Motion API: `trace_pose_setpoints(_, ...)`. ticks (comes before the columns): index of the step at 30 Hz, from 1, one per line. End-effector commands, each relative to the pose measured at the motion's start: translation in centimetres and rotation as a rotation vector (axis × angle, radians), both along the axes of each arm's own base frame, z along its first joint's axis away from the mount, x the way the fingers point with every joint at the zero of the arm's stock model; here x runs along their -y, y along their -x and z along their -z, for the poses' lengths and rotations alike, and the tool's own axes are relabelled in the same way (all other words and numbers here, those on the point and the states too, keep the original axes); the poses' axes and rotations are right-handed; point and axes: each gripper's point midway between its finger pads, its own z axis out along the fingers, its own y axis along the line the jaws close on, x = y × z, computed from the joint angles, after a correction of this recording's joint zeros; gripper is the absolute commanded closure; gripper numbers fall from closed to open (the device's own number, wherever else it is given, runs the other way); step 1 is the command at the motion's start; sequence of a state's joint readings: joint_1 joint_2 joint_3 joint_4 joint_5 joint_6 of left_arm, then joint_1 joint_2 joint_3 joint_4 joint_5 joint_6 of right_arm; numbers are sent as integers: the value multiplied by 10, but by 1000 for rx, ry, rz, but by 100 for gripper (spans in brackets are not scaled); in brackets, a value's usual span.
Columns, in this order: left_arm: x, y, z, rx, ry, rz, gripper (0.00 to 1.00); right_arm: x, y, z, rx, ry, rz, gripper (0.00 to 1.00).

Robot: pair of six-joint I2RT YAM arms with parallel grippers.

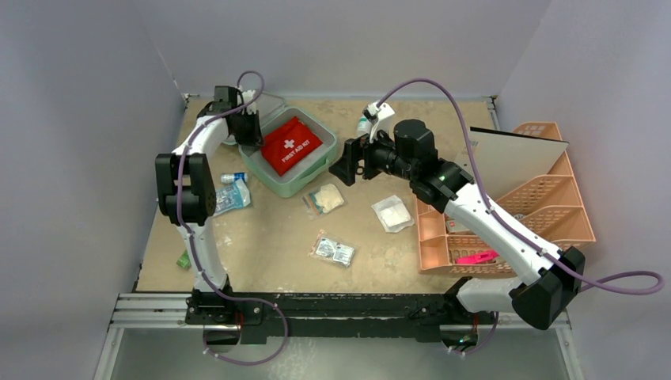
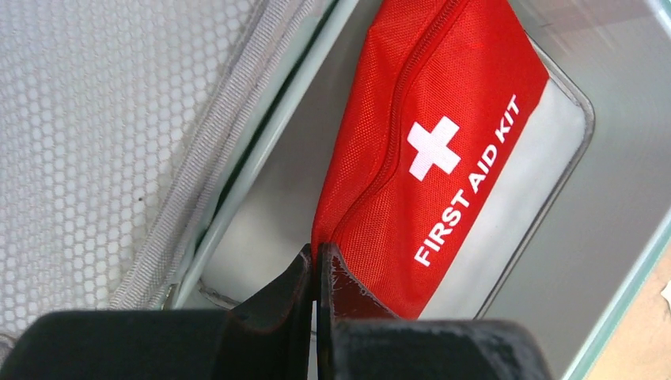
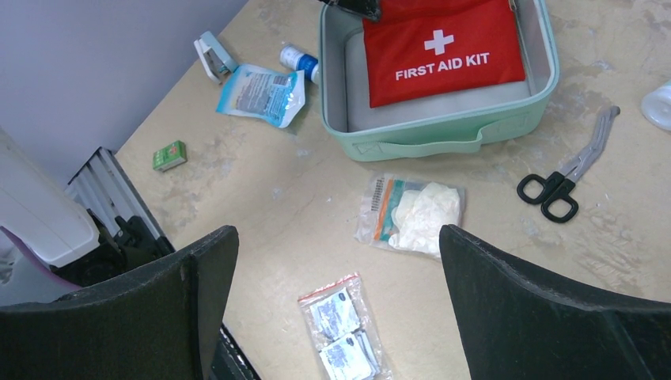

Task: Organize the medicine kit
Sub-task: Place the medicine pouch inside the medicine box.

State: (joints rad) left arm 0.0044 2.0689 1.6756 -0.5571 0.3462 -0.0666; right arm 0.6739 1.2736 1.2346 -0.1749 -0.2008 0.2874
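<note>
Top view: left arm folded to upper left, left gripper over the left corner of the medicine kit; right arm stretched to centre, right gripper beside it. Left wrist: fingers together at a corner of the red first-aid pouch. Right wrist: jaws spread wide, kit at top.

Plain pale lavender-grey walls enclose a tan surface on three sides. It is scuffed with whitish patches and evenly, softly lit. A metal rail lines its near edge, with what may be grey floor past it.
</note>
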Motion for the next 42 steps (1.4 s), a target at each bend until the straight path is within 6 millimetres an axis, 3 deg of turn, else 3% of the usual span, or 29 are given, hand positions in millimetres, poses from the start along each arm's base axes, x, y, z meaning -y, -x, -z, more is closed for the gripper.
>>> trace_pose_setpoints(1,-2,-21,-7,69,-26,-13,96,3,0,-23,61,-27,9,1)
trace_pose_setpoints(6,-1,-17,-18,65,-15,-14,80,8,1,-25,61,-20,27,1)
trace_pose_setpoints(12,4,-10,-45,72,18,-23,63,18,-1,-20,32,-5,95,1)
trace_pose_setpoints(17,4,-5,-70,106,23,-32,45,33,-6,-3,-33,38,200,1)
trace_pose_setpoints(22,13,13,-94,122,67,-33,40,48,-8,18,-101,98,293,1)
trace_pose_setpoints(28,35,58,-124,119,128,-17,35,51,-11,54,-161,155,327,3)
trace_pose_setpoints(32,46,94,-132,127,158,3,34,34,-13,69,-181,119,274,16)
trace_pose_setpoints(37,54,142,-139,146,202,40,34,18,-25,97,-239,110,271,39)
trace_pose_setpoints(42,53,183,-125,153,208,57,33,6,-43,126,-263,139,287,56)
